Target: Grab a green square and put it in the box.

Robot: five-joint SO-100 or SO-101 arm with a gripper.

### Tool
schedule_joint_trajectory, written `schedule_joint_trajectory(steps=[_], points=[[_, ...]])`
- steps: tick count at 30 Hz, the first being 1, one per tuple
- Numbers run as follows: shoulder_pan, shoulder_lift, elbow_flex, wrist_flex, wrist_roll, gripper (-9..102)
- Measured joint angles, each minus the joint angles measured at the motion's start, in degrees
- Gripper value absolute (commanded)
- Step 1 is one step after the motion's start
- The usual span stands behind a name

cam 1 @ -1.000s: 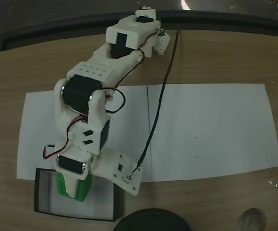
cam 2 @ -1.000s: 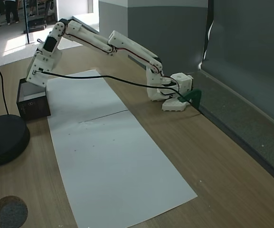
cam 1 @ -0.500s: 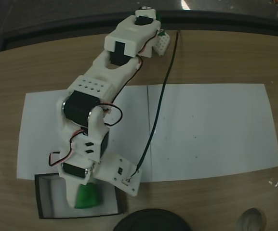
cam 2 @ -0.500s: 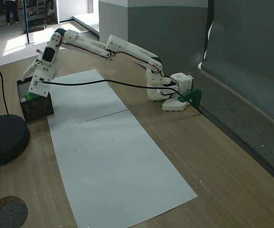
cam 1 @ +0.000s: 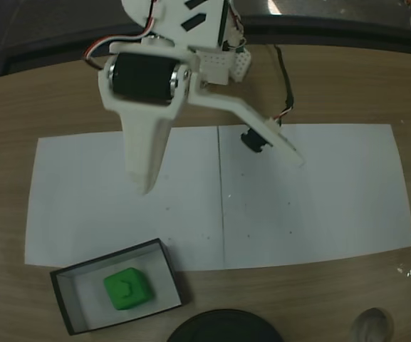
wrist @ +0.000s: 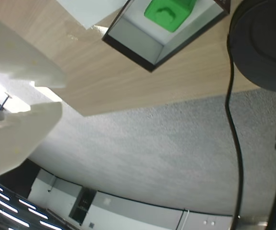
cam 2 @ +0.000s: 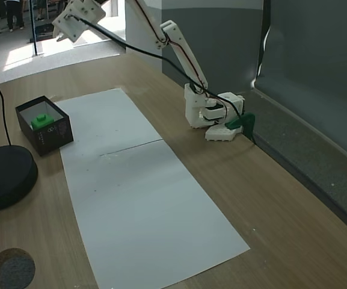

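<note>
- The green square (cam 1: 127,288) sits inside the box (cam 1: 65,299) — at 7 o'clock in a fixed view.
- My gripper (wrist: 56,91) hangs high above the table (cam 2: 269,205) — jaws released, holding nothing.

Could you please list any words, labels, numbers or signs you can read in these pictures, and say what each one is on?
No text can be read.
Green square: a raised emblem on its top face, a shape only, no letters made out.
Box: small pale marks on its dark outer wall in a fixed view, too small and blurred to read.
</note>
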Motion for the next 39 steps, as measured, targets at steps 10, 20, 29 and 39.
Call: schedule_joint_trajectory(steps=[10, 20, 29, 39], points=[[-19.42, 53.09, 44.38, 0.00, 0.00, 0], [-21.80, 96.24, 93.52, -5.36, -4.04, 0], [-21.62, 114.43, 122.78, -16.79, -5.54, 0], [-21.53, 115.40, 146.69, -32.87, -5.54, 0]])
